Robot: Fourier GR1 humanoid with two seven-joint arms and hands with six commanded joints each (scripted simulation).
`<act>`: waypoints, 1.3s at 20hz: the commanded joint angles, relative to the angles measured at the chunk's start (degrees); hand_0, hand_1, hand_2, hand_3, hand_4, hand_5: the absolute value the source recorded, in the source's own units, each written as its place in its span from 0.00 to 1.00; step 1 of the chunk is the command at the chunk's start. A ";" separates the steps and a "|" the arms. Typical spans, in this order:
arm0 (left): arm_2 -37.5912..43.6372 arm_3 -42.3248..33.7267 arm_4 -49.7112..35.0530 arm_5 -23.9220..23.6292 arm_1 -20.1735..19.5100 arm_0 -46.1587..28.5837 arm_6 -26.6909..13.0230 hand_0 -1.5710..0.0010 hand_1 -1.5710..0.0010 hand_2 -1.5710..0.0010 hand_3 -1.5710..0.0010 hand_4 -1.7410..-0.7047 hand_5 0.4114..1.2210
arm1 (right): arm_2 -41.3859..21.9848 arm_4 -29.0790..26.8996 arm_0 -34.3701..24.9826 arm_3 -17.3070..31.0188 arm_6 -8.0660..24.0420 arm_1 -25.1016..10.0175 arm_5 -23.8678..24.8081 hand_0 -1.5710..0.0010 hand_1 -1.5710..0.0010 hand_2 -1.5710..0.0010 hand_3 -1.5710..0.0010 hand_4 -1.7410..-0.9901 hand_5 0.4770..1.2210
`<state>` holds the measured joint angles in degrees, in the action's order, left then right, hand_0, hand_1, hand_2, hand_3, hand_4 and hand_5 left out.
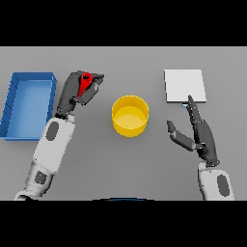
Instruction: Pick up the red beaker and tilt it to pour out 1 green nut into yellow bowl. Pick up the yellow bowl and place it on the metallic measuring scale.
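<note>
Fingers of the left hand [78, 89] curl round the red beaker [85, 83], and we see only a small patch of red showing between the dark fingers and the thumb, so most of the beaker is hidden in the grasp. We cannot tell from the head view whether the beaker is upright or tilted, nor can we make out any green nut inside it. That hand sits toward the far left of the grey table [125, 169], with its white and grey forearm reaching up from the lower left edge. Just to its left lies a blue tray [10, 99], a rectangular bin with raised walls, close to the arm but not touching the hand.

Near the middle of the table we see the yellow bowl [130, 116], standing upright with its round opening facing us. It is apart from both hands, to the right of the left hand and to the left of the right hand. We cannot tell whether anything lies inside it; the bottom looks plain yellow.

At the far right lies the metallic measuring scale [185, 86], a pale square plate flat on the table, well apart from the bowl.

Our right hand [200, 135] shows just in front of the scale, with its fingers straight and relaxed, the thumb spread out to the left, holding nothing. Its longest fingertip reaches the near edge of the scale, though we cannot tell whether it touches.
</note>
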<state>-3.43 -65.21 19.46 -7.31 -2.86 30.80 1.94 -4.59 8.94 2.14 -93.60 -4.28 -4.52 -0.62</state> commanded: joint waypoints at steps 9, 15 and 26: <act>-8.29 -0.75 11.96 5.39 -6.18 5.18 -5.69 0.00 0.00 0.00 0.00 0.04 0.88 | 0.07 -0.84 0.86 -1.31 0.98 0.27 -0.26 1.00 1.00 1.00 1.00 0.63 0.28; -18.53 2.36 24.13 13.98 -11.19 11.49 -7.82 0.00 0.00 0.00 0.00 0.01 0.95 | -0.14 0.31 0.51 -1.30 2.04 0.11 0.35 1.00 1.00 1.00 1.00 0.60 0.29; -33.50 8.94 38.29 31.67 -12.54 23.93 -8.90 0.00 0.00 0.00 0.17 0.05 1.00 | 0.65 -2.58 1.30 -1.13 2.24 2.06 0.04 1.00 1.00 1.00 1.00 0.59 0.20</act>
<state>-36.93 -56.29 57.76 24.37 -15.38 54.72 -7.00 -3.95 6.36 3.45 -94.73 -2.13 -2.44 -0.60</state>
